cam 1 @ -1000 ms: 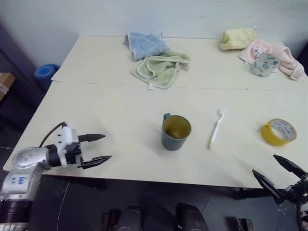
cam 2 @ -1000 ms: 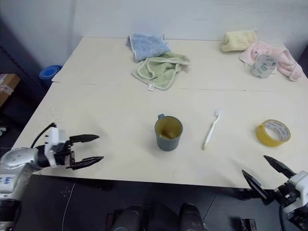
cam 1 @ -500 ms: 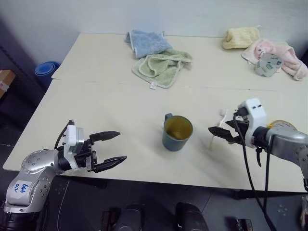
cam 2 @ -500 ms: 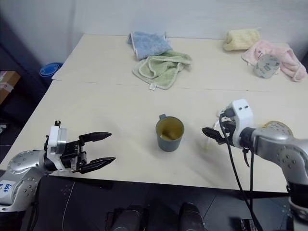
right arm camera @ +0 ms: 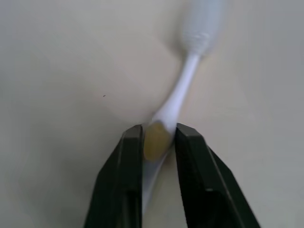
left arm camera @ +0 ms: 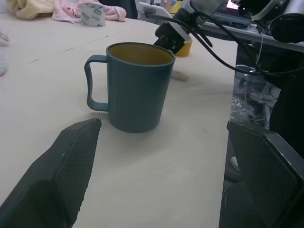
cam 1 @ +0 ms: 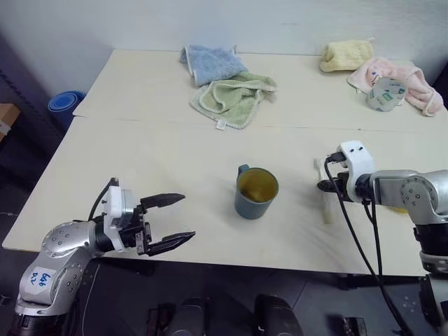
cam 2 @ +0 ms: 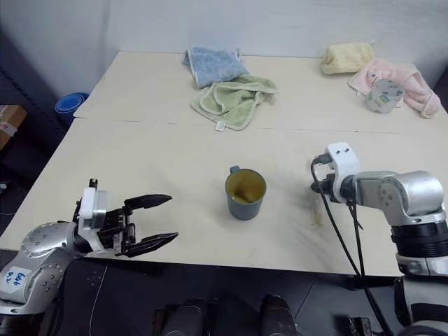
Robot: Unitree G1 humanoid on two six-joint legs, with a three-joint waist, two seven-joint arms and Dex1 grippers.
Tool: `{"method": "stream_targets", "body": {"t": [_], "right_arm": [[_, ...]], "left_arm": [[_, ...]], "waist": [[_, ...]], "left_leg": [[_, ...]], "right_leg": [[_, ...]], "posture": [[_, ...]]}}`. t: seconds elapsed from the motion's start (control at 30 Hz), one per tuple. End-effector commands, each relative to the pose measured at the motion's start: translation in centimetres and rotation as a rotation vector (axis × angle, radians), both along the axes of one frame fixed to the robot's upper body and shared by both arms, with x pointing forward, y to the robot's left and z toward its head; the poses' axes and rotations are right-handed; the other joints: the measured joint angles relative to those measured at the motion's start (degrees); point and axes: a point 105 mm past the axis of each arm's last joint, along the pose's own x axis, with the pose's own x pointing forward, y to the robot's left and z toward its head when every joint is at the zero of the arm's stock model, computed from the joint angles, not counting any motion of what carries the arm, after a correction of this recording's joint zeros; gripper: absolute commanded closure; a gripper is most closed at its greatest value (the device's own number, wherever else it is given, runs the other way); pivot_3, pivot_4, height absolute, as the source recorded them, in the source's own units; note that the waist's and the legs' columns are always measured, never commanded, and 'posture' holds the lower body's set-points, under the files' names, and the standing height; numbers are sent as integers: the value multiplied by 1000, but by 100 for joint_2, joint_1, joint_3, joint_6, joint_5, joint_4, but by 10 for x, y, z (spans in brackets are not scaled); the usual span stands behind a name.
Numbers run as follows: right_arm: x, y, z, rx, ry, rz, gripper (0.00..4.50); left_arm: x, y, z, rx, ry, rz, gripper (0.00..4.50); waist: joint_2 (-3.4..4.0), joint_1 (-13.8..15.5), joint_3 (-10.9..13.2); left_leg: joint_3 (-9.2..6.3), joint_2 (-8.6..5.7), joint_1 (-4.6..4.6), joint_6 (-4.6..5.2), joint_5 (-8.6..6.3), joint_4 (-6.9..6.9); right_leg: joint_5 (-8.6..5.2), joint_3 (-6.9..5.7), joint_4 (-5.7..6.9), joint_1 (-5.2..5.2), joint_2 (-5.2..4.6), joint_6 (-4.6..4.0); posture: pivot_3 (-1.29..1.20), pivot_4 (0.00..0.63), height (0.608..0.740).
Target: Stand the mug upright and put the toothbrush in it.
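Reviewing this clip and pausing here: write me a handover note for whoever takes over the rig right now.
Right gripper: shut on the toothbrush at its handle; the toothbrush lies on the table, right of the mug.
Left gripper: open, empty, near the table's front edge, left of the mug.
Done: mug stands upright, toothbrush gripped.
Left: lift the toothbrush and put it in the mug.
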Motion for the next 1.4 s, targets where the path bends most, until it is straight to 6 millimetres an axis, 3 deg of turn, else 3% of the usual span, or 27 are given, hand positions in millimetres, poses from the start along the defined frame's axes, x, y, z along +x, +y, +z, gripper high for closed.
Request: {"method": "stream_targets", "body": {"t": [0.03, 0.1, 0.17, 0.27, 0.33, 0.4, 0.47, 0.6, 0.83, 1.03, 1.2, 1.3, 1.4], "right_arm": [[-3, -2, 8, 97, -68, 66, 4322], [-4, 10, 47, 203, -336, 222, 4322], [-19, 26, 95, 324, -654, 403, 4322], [-42, 49, 131, 522, -875, 518, 4322], [-63, 75, 158, 679, -1063, 609, 4322], [-75, 97, 168, 775, -1124, 660, 4322], [-79, 117, 164, 789, -1140, 701, 4322], [-81, 143, 134, 689, -1174, 776, 4322], [-56, 134, 80, 563, -1186, 706, 4322], [-63, 113, 78, 486, -1176, 761, 2505], [-71, 60, 66, 293, -1067, 786, 835], [-80, 36, 44, 141, -947, 889, 70], [-84, 8, 23, 45, -836, 921, 31]], "left_arm": [[-3, -8, 11, -19, -67, -40, 0], [-2, -10, 16, -52, -65, -46, 0], [0, -11, 19, -80, -58, -41, 0], [4, -12, 19, -94, -47, -31, 0], [8, -13, 17, -88, -42, -33, 0], [12, -14, 17, -88, -45, -31, 0], [15, -14, 18, -86, -48, -25, 0], [18, -15, 16, -79, -42, -18, 0], [20, -12, 12, -50, -60, 1, 0], [20, 11, 4, 10, -56, 72, 0], [21, 47, -13, 151, -91, 211, 0], [19, 66, -26, 248, -95, 286, 0], [16, 79, -32, 289, -123, 339, 0]], "waist": [[0, 6, 0], [-3, 22, 2], [-4, 30, 5], [9, -22, 14], [10, -49, 14], [8, -87, 13], [6, -138, 13], [0, -115, 9], [0, -142, 9], [3, -148, 11], [5, -110, 11], [3, -104, 13], [1, -119, 13]], "left_leg": [[0, 0, 0, 0, 0, 0], [2, 0, -1, 0, 0, 0], [-2, -1, -4, 0, 0, 0], [10, -1, -1, 0, 0, -2], [17, 3, 1, 0, 0, -3], [13, 9, 7, -1, 0, -3], [8, 15, 11, -6, 2, -5], [2, 6, 11, -6, 1, -4], [5, -1, 13, -3, 1, -5], [4, 2, 14, -3, 0, -6], [4, 1, 12, -2, 0, -6], [7, 0, 10, 2, -2, -7], [22, 4, 14, 5, -4, -10]], "right_leg": [[0, 0, 0, 0, 0, 0], [1, 0, -2, 0, 0, 1], [2, -2, -5, 0, 0, 3], [6, 4, -7, -1, 0, 11], [6, 6, -5, -4, 0, 12], [6, 2, 0, -2, 4, 12], [6, 1, 6, 0, 9, 11], [6, 4, 13, -2, 6, 10], [5, 5, 14, -2, 2, 11], [5, 4, 13, -2, 3, 10], [5, 4, 8, 0, 1, 10], [5, 2, -1, 1, 1, 10], [5, 5, -12, 6, 1, 11]], "posture": [[0, 150, 740], [0, 150, 740], [0, 150, 740], [0, 150, 740], [0, 150, 740], [0, 150, 740], [0, 150, 740], [0, 150, 740], [0, 150, 740], [0, 150, 740], [0, 150, 740], [0, 150, 740], [0, 150, 740]]}}
